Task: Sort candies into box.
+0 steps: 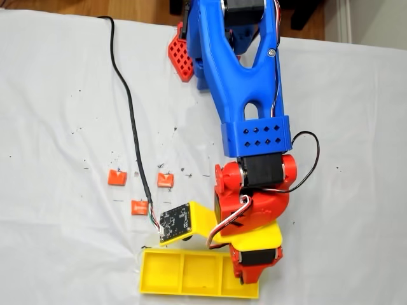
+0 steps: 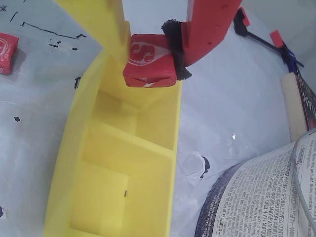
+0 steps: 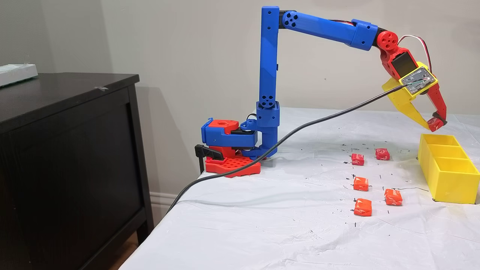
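A candy sits between my fingers, touching both. The box is right under my fingers. In the side fixed view, five more candies lie on the table, left of my fingers.

Red candy with white marks clamped in the tool, between the yellow finger at left and the red, black-padded finger at right. Held above the far end of the yellow three-compartment box; all compartments bare. Second red candy at the left edge on the white, ink-flecked counter. Round container with a printed label at lower right; clamp with red tips at upper right.
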